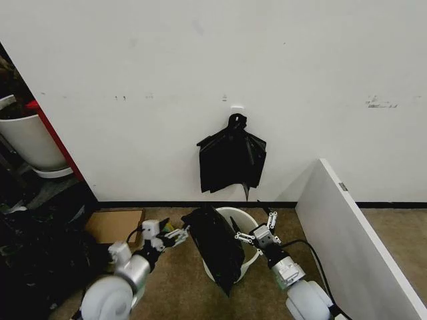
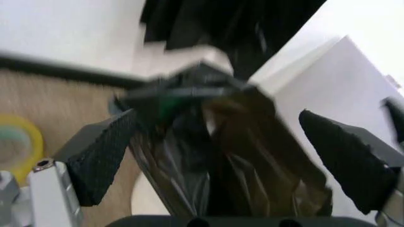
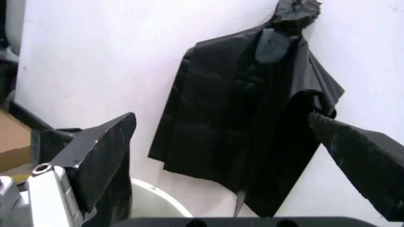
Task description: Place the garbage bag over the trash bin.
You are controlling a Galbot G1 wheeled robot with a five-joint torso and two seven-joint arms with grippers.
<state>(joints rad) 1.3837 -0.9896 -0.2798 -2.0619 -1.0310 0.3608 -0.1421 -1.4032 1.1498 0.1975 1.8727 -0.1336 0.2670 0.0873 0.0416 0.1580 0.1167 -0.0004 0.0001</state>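
So the garbage bag (image 1: 215, 245) is draped over the near-left side of the trash bin (image 1: 248, 220), which sits on the floor against the wall. The bag hangs down past the rim and isn't opened around it yet.

The left end effector (image 1: 175, 235) is just left of the bag. In its wrist view the fingers (image 2: 101, 158) are spread wide with the bag between them, not pinching it. The right end effector (image 1: 255, 230) is at the bin's right rim, also spread, holding nothing.

Handling-wise, I'd guess this thing is feather-light, floppy and slick. It'll crumple and slide rather than hold any shape. Best bet is probably grabbing the open hem at two opposite spots and stretching it over the rim.

That knotted bunch of bags (image 1: 231, 160) hanging on the wall above isn't the one to grab.
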